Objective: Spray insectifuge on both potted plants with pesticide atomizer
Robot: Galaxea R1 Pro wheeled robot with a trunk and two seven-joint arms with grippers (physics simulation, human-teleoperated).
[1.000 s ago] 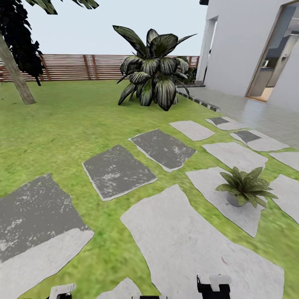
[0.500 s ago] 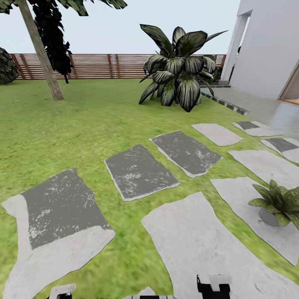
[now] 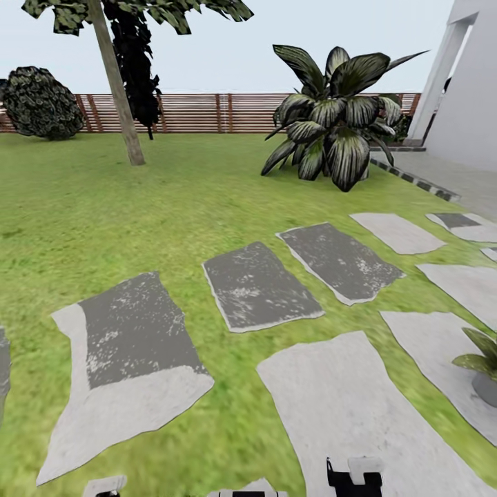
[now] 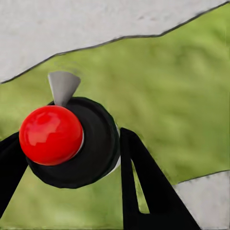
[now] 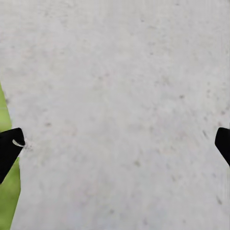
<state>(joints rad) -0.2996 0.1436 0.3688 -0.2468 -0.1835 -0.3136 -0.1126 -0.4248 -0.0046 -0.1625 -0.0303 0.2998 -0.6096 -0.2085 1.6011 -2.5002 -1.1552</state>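
Observation:
In the left wrist view my left gripper [image 4: 72, 146] is shut on the pesticide atomizer [image 4: 50, 134], a dark round bottle with a glossy red top and a grey nozzle, held over grass beside a pale stone. My right gripper [image 5: 116, 146] is open, its two black fingertips [image 5: 9, 151] far apart above a pale stepping stone. One potted plant [image 3: 481, 362], an olive-green rosette in a small grey pot, is cut off at the right edge of the head view, on a pale stone. The second potted plant is out of view.
Flat grey stepping stones [image 3: 259, 286] cross the green lawn [image 3: 103, 221]. A large white-striped broad-leaved plant [image 3: 338, 124] stands at the back, with a tree trunk [image 3: 117, 90] and a dark bush [image 3: 43, 103] before the brown slatted fence [image 3: 207, 112]. A white house wall [image 3: 469, 90] rises at the right.
The whole head view has swung to the left, so the camera moved. The potted plant has slid to the right edge, and the bush has come into sight.

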